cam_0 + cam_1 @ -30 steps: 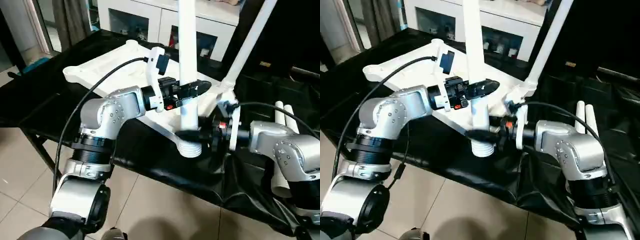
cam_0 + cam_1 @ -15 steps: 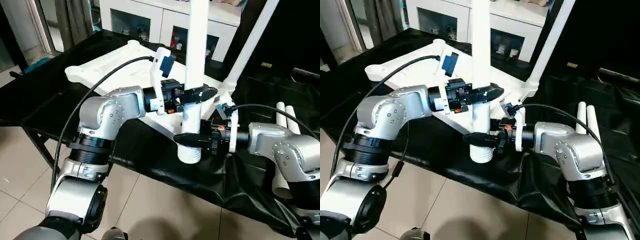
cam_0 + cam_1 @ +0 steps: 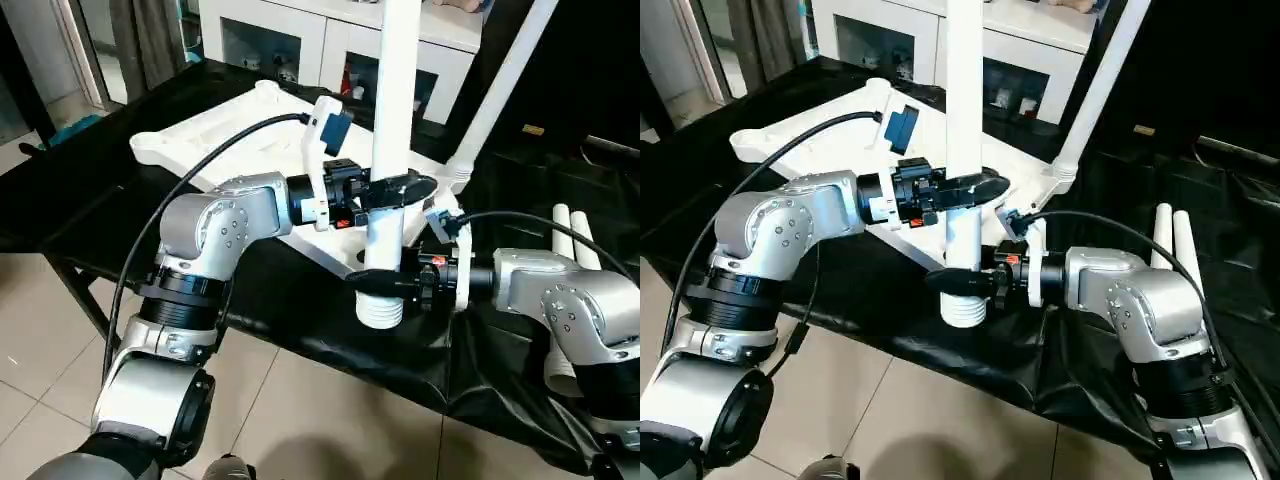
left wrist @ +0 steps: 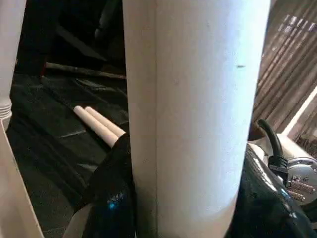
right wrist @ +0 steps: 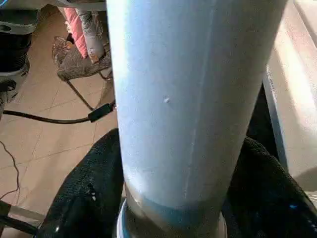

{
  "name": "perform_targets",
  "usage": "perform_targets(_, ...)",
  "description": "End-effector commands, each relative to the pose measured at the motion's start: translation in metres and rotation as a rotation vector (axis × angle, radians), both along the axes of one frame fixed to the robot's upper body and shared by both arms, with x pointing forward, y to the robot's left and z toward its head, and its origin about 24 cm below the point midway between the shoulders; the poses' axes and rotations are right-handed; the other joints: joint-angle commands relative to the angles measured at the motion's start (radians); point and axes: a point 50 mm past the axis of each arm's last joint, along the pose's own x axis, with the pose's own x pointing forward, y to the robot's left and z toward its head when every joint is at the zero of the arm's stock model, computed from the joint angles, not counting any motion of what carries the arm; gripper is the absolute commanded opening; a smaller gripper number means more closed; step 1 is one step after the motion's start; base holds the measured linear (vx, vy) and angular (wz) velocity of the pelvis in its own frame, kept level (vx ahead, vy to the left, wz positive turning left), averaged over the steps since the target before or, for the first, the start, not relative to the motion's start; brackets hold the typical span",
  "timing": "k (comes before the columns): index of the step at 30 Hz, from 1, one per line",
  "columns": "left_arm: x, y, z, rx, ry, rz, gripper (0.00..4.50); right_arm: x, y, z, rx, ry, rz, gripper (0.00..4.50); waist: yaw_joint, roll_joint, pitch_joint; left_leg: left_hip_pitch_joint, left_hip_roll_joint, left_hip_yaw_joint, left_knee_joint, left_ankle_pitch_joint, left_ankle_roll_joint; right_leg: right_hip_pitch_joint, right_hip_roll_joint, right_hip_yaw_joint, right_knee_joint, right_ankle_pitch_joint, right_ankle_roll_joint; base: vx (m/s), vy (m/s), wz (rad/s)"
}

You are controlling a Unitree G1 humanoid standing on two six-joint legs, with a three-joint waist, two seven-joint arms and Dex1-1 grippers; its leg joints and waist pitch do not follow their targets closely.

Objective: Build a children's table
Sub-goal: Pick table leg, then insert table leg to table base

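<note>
White tubular leg point(image 3: 395, 110) is held upright at the near corner of the children's table point(image 3: 215, 140); left gripper point(image 3: 395, 190) clasps it level, right gripper point(image 3: 385, 283) clamped below, near the ribbed end.

The upright leg point(image 3: 395, 120) runs past the top edge, its upper end unseen.

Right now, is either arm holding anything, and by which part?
Both hold the same upright white leg. The left gripper clasps its shaft higher up; the right gripper has its jaws around it lower down, just above the ribbed bottom end.
</note>
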Motion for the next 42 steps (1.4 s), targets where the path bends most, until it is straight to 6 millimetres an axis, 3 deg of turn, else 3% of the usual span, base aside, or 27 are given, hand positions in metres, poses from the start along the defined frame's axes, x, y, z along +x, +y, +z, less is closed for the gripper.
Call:
perform_targets(1, -0.004, -0.004, 0.005, -0.007, -0.028, -0.035, 1.86, 0.001, -0.004, -0.002, -0.009, 0.018, -0.011, 2.48, 0.004, -0.006, -0.079, 0.029, 0.030, -0.011, -0.058, -0.077, -0.006, 0.046, -0.046, 0.029, -0.059, 0.001, -0.234, 0.000, 0.000, 0.00)
perform_targets(7, -0.007, -0.005, 0.005, -0.011, -0.024, -0.053, 1.86, 0.000, -0.003, -0.003, -0.010, 0.018, -0.011, 2.00, 0.004, -0.003, -0.079, 0.029, 0.030, -0.011, -0.057, -0.074, -0.005, 0.045, -0.045, 0.029, -0.058, 0.015, -0.238, 0.000, 0.000, 0.00)
perform_targets(13, -0.005, -0.005, 0.005, 0.005, -0.046, -0.021, 1.86, -0.001, -0.003, -0.004, -0.010, 0.016, -0.011, 1.93, 0.005, -0.002, -0.079, 0.030, 0.030, -0.011, -0.057, -0.078, -0.006, 0.045, -0.046, 0.029, -0.058, 0.014, -0.240, 0.000, 0.000, 0.00)
perform_targets(15, -0.003, -0.005, 0.007, -0.027, -0.024, -0.007, 2.42, 0.000, -0.003, -0.004, -0.004, 0.007, -0.023, 1.93, 0.005, -0.003, -0.080, 0.029, 0.030, -0.011, -0.057, -0.078, -0.006, 0.046, -0.046, 0.029, -0.058, 0.015, -0.239, 0.000, 0.000, 0.00)
perform_targets(16, -0.002, -0.004, 0.008, -0.052, -0.012, 0.000, 2.56, 0.001, -0.003, -0.004, -0.001, 0.002, -0.031, 1.93, 0.004, -0.003, -0.079, 0.029, 0.031, -0.011, -0.057, -0.079, -0.007, 0.045, -0.046, 0.029, -0.058, 0.015, -0.241, 0.000, 0.000, 0.00)
perform_targets(17, -0.001, -0.004, 0.010, -0.081, -0.001, 0.003, 2.60, 0.002, -0.003, -0.004, 0.004, -0.004, -0.041, 1.93, 0.002, 0.006, -0.080, 0.029, 0.030, -0.011, -0.057, -0.085, -0.013, 0.046, -0.045, 0.029, -0.059, 0.024, -0.245, 0.000, 0.000, 0.00)
perform_targets(19, 0.000, -0.004, 0.011, -0.102, 0.005, 0.007, 2.83, 0.003, -0.003, -0.003, 0.009, -0.008, -0.049, 1.93, 0.003, 0.003, -0.079, 0.028, 0.029, -0.011, -0.058, -0.094, -0.015, 0.047, -0.045, 0.029, -0.059, 0.023, -0.251, 0.000, 0.000, 0.00)
perform_targets(20, 0.002, -0.003, 0.017, -0.197, -0.005, 0.029, 2.83, 0.006, -0.003, -0.001, 0.039, -0.037, -0.100, 1.93, 0.005, 0.021, -0.080, 0.031, 0.030, -0.014, -0.058, -0.101, -0.021, 0.045, -0.046, 0.028, -0.057, 0.018, -0.252, 0.000, 0.000, 0.00)
perform_targets(21, 0.006, -0.001, 0.023, -0.301, -0.019, 0.076, 3.02, 0.010, -0.005, 0.002, 0.078, -0.069, -0.160, 1.93, 0.001, 0.021, -0.078, 0.029, 0.028, -0.012, -0.059, -0.110, -0.020, 0.043, -0.045, 0.030, -0.063, 0.019, -0.254, 0.000, 0.000, 0.00)
perform_targets(23, 0.013, 0.003, 0.028, -0.417, -0.031, 0.175, 3.07, 0.015, -0.007, 0.007, 0.138, -0.104, -0.237, 1.93, 0.002, 0.011, -0.082, 0.026, 0.029, -0.014, -0.057, -0.123, -0.026, 0.050, -0.049, 0.028, -0.062, 0.042, -0.273, 0.000, 0.000, 0.00)
perform_targets(24, 0.015, 0.004, 0.030, -0.473, -0.024, 0.213, 3.22, 0.017, -0.009, 0.010, 0.166, -0.115, -0.263, 1.93, 0.005, 0.027, -0.082, 0.029, 0.028, -0.017, -0.058, -0.128, -0.030, 0.049, -0.048, 0.027, -0.061, 0.039, -0.271, 0.000, 0.000, 0.00)
perform_targets(25, 0.017, 0.006, 0.033, -0.578, 0.003, 0.230, 3.22, 0.019, -0.012, 0.015, 0.211, -0.139, -0.304, 1.93, 0.002, 0.020, -0.081, 0.031, 0.029, -0.014, -0.058, -0.144, -0.027, 0.048, -0.045, 0.028, -0.064, 0.038, -0.269, 0.000, 0.000, 0.00)
perform_targets(26, 0.017, 0.009, 0.034, -0.625, 0.018, 0.230, 3.30, 0.021, -0.014, 0.019, 0.233, -0.171, -0.342, 1.93, 0.000, 0.028, -0.081, 0.031, 0.028, -0.014, -0.059, -0.154, -0.030, 0.048, -0.044, 0.028, -0.065, 0.037, -0.268, 0.000, 0.000, 0.00)
perform_targets(28, 0.019, 0.013, 0.035, -0.663, 0.023, 0.237, 3.30, 0.023, -0.018, 0.024, 0.258, -0.207, -0.400, 1.93, 0.000, 0.028, -0.081, 0.030, 0.026, -0.016, -0.061, -0.158, -0.031, 0.049, -0.043, 0.026, -0.066, 0.019, -0.254, 0.000, 0.000, 0.00)
perform_targets(30, 0.025, 0.019, 0.031, -0.613, 0.024, 0.308, 3.30, 0.025, -0.024, 0.024, 0.248, -0.236, -0.481, 1.93, -0.001, 0.021, -0.081, 0.031, 0.027, -0.016, -0.062, -0.156, -0.029, 0.047, -0.041, 0.026, -0.068, -0.002, -0.234, 0.000, 0.000, 0.00)
perform_targets(31, 0.036, 0.028, 0.019, -0.399, -0.029, 0.498, 3.30, 0.028, -0.031, 0.017, 0.167, -0.279, -0.592, 1.93, -0.001, 0.023, -0.081, 0.032, 0.028, -0.018, -0.063, -0.153, -0.031, 0.046, -0.041, 0.026, -0.069, -0.013, -0.216, 0.000, 0.000, 0.00)
perform_targets(32, 0.036, 0.028, 0.019, -0.399, -0.029, 0.498, 3.30, 0.028, -0.031, 0.017, 0.167, -0.279, -0.592, 1.93, -0.001, 0.019, -0.080, 0.031, 0.029, -0.020, -0.066, -0.151, -0.037, 0.045, -0.041, 0.026, -0.073, -0.038, -0.177, 0.000, 0.000, 0.00)
perform_targets(33, 0.041, 0.035, 0.009, -0.225, -0.110, 0.603, 3.30, 0.029, -0.034, 0.012, 0.115, -0.299, -0.660, 1.93, 0.000, 0.020, -0.080, 0.032, 0.030, -0.021, -0.067, -0.151, -0.041, 0.045, -0.041, 0.027, -0.076, -0.054, -0.154, 0.000, 0.000, 0.00)
perform_targets(34, 0.044, 0.044, -0.001, -0.058, -0.200, 0.694, 3.30, 0.029, -0.037, 0.007, 0.074, -0.303, -0.717, 1.93, -0.005, 0.011, -0.078, 0.032, 0.030, -0.020, -0.070, -0.156, -0.049, 0.044, -0.040, 0.027, -0.078, -0.080, -0.127, 0.000, 0.000, 0.00)
perform_targets(35, 0.045, 0.049, -0.007, 0.043, -0.260, 0.739, 3.30, 0.028, -0.039, 0.005, 0.052, -0.304, -0.752, 1.93, -0.003, 0.019, -0.079, 0.031, 0.032, -0.024, -0.072, -0.151, -0.057, 0.042, -0.042, 0.028, -0.081, -0.096, -0.097, 0.000, 0.000, 0.00)
perform_targets(36, 0.046, 0.066, -0.019, 0.138, -0.284, 0.838, 3.30, 0.026, -0.042, -0.002, 0.006, -0.306, -0.816, 1.93, -0.004, 0.017, -0.079, 0.030, 0.032, -0.024, -0.073, -0.149, -0.064, 0.042, -0.041, 0.028, -0.077, -0.092, -0.088, 0.000, 0.000, 0.00)
perform_targets(37, 0.042, 0.090, -0.032, 0.201, -0.286, 0.964, 3.30, 0.022, -0.045, -0.012, -0.044, -0.302, -0.900, 1.93, -0.005, 0.018, -0.080, 0.030, 0.033, -0.024, -0.073, -0.139, -0.073, 0.040, -0.041, 0.027, -0.072, -0.072, -0.088, 0.000, 0.000, 0.00)
perform_targets(38, 0.042, 0.092, -0.033, 0.205, -0.286, 0.973, 3.30, 0.022, -0.045, -0.012, -0.047, -0.302, -0.906, 1.93, -0.010, 0.021, -0.081, 0.030, 0.031, -0.023, -0.072, -0.127, -0.074, 0.039, -0.039, 0.026, -0.067, -0.032, -0.105, 0.000, 0.000, 0.00)
perform_targets(39, 0.035, 0.110, -0.045, 0.249, -0.277, 1.047, 3.30, 0.017, -0.046, -0.022, -0.051, -0.269, -0.979, 1.93, -0.011, 0.017, -0.084, 0.032, 0.029, -0.021, -0.070, -0.122, -0.070, 0.040, -0.038, 0.026, -0.065, -0.015, -0.117, 0.000, 0.000, 0.00)
perform_targets(42, 0.029, 0.124, -0.062, 0.376, -0.265, 1.127, 3.30, 0.013, -0.047, -0.033, -0.066, -0.255, -1.032, 1.93, -0.014, 0.024, -0.086, 0.030, 0.030, -0.019, -0.065, -0.100, -0.050, 0.035, -0.036, 0.027, -0.058, 0.049, -0.151, 0.000, 0.000, 0.00)
